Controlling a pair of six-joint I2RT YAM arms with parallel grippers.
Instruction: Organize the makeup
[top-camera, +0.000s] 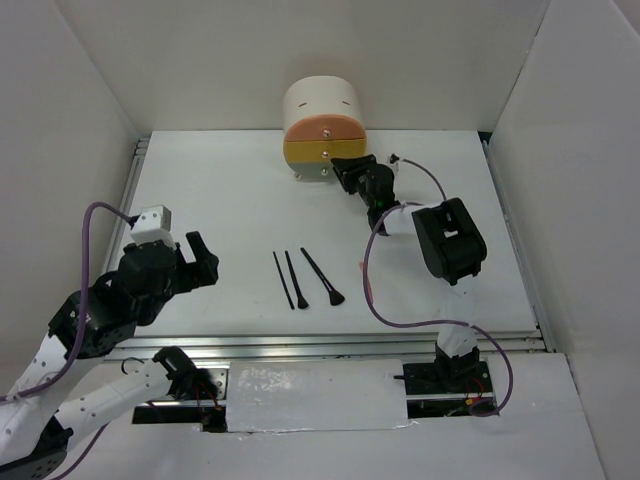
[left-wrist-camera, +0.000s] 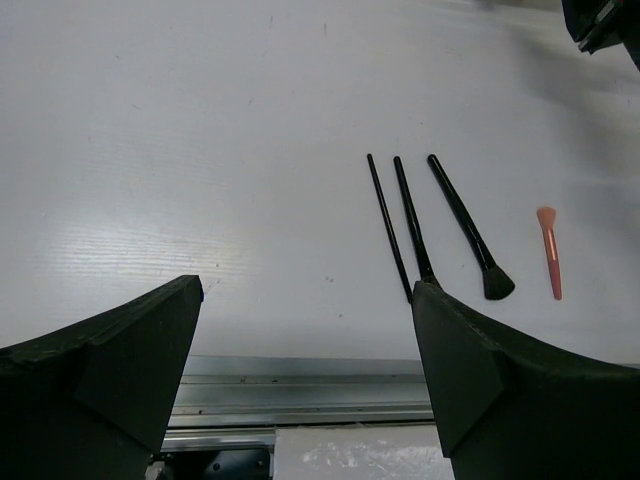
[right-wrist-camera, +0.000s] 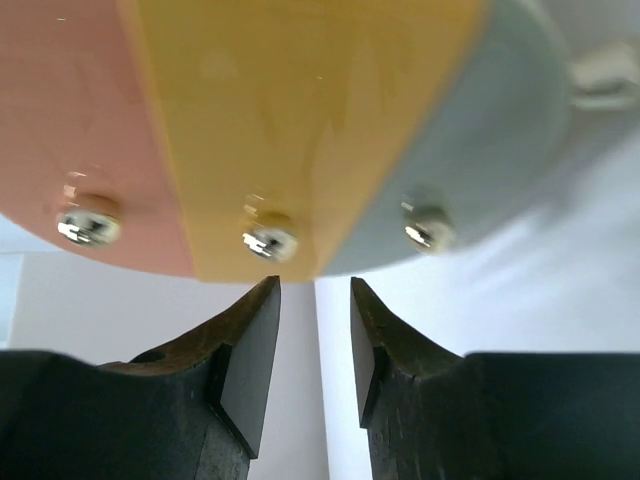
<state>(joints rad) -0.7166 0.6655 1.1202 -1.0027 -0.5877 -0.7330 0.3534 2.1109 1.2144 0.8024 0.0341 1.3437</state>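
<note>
Two thin black sticks (top-camera: 282, 279) (top-camera: 292, 278) and a black flared-head brush (top-camera: 322, 277) lie side by side on the table in front of the arms. They also show in the left wrist view: sticks (left-wrist-camera: 386, 222) (left-wrist-camera: 411, 215), brush (left-wrist-camera: 468, 228). A salmon-pink stick (left-wrist-camera: 548, 252) lies right of the brush. My left gripper (top-camera: 205, 262) is open wide and empty, left of the sticks. My right gripper (top-camera: 345, 170) is slightly open and empty, its tips (right-wrist-camera: 315, 300) just below the yellow drawer's knob (right-wrist-camera: 268, 240). The grey box and teal stick are out of view.
The cream cylindrical organizer (top-camera: 322, 100) stands at the back centre, with orange (right-wrist-camera: 80, 120), yellow (right-wrist-camera: 300, 120) and grey (right-wrist-camera: 480, 130) drawer fronts shut. White walls close in the table on three sides. A metal rail (left-wrist-camera: 300, 385) runs along the near edge.
</note>
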